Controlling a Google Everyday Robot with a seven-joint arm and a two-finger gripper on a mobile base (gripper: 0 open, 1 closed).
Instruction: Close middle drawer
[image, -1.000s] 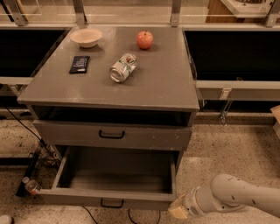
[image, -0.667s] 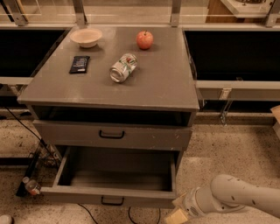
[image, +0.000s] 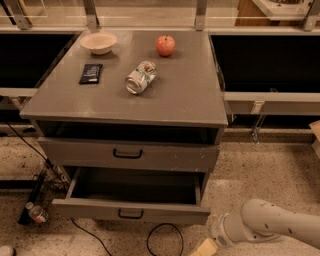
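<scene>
The middle drawer (image: 131, 212) of the grey cabinet stands pulled out, its inside dark and empty, with a small black bar handle at the centre of its flat front. My gripper (image: 204, 247) is at the bottom edge of the view, just in front of and below the drawer's front right corner, partly cut off. My white arm (image: 272, 227) reaches in from the lower right.
The drawer above (image: 127, 154) is shut. On the cabinet top (image: 190, 95) lie a bowl (image: 98, 42), an apple (image: 165, 45), a tipped can (image: 140, 77) and a dark packet (image: 91, 73). A black cable (image: 165, 235) and a bottle (image: 36, 213) lie on the floor.
The middle drawer's front has moved back toward the cabinet, so the drawer stands less far out. My gripper has stayed at about the same height near its right corner.
</scene>
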